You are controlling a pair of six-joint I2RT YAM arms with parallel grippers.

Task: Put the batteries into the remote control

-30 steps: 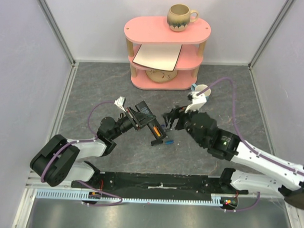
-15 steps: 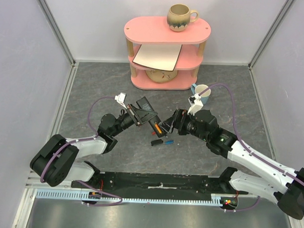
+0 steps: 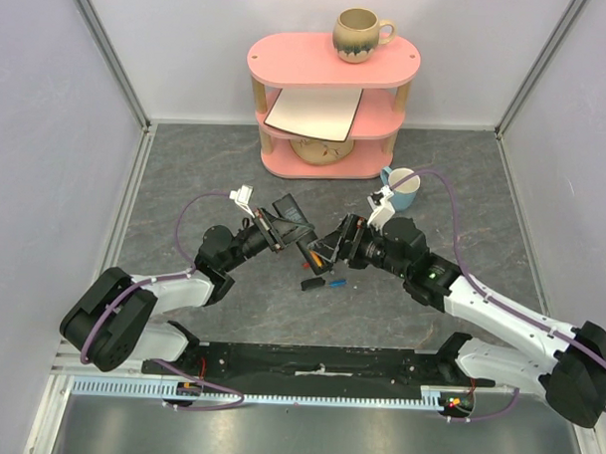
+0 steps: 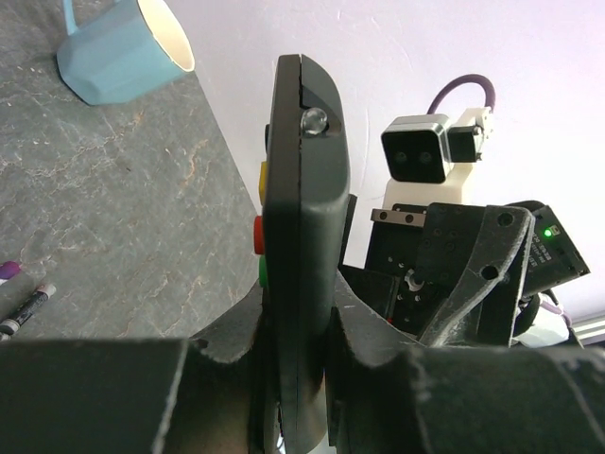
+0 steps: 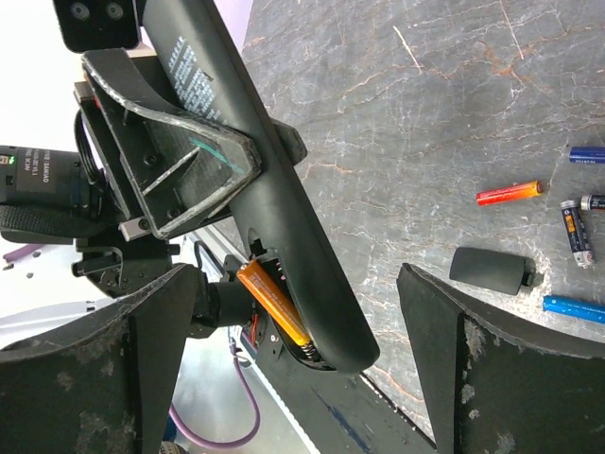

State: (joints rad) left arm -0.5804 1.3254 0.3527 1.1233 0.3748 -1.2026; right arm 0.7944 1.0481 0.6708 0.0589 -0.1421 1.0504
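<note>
Left claw: your left gripper (image 3: 275, 229) is pinched on the remote control (image 3: 305, 239). It clamps across the remote's thickness, part-way along its length, with a finger pressed to each face.
Remote position: it is lifted off the table (image 3: 185, 173), mid-way between the two arms. It is tilted, and its long axis slants down from the left gripper toward the right arm.
Compartment: the open battery bay at the lower end faces your right wrist camera. One orange battery (image 5: 274, 307) is seated lengthwise in it. There looks to be room beside it, but you cannot be sure from here.
Right claw: your right gripper (image 5: 298, 369) is spread wide and holds nothing. Its fingers stand either side of the remote's lower end without touching it.
Loose batteries: a red-orange battery (image 5: 509, 193), a blue battery (image 5: 572, 305) and a dark battery (image 5: 573, 232) lie flat on the table. They sit around the black bay cover (image 5: 490, 270).
Deciding relation: the loose cells lie on the table below the raised remote, on the near side. The right arm is the nearer one, and the only free one.
Axis to match: judge your pick so that the cell's long axis ends up parallel to the remote's slanted length.
Risk: a tilted bay could let the seated cell slip.
</note>
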